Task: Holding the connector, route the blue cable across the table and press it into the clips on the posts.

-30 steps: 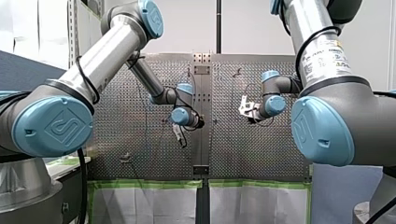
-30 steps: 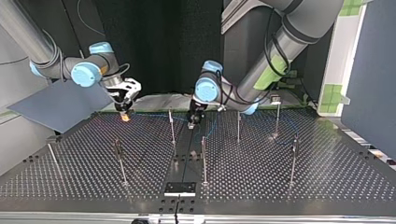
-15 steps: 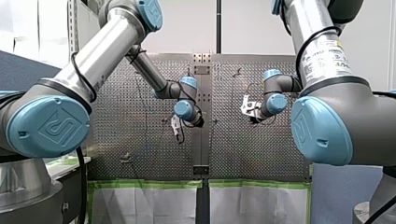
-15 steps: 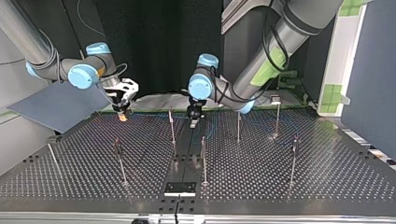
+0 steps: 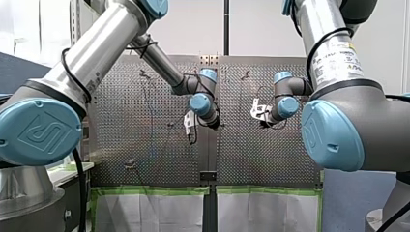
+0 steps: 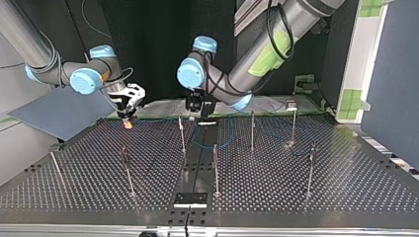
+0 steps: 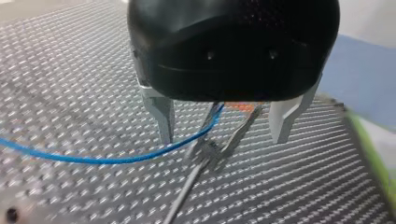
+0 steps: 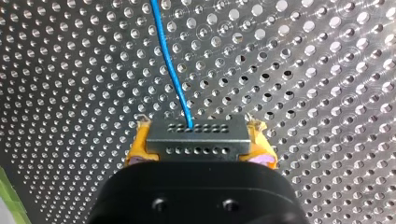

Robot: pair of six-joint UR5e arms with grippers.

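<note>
Around: thin metal posts [image 6: 215,168] stand upright, scattered over the counter [image 6: 296,197]. One post [image 7: 205,154], its top forked, stands between the fingers of the left tool [image 7: 223,137].
Fingers: the left tool's are bare metal under a black body, spread wide, pinching nothing.
Connector: the connector [image 8: 198,145], a grey block with rows of small holes, is pinched between the yellow pads of the right tool [image 8: 198,125].
Cable: the blue cable [image 8: 170,65], thin, leaves the connector, runs low over the counter and passes between the left tool's fingers.
Counter: shiny perforated metal, with a dark backdrop behind in the top view.
</note>
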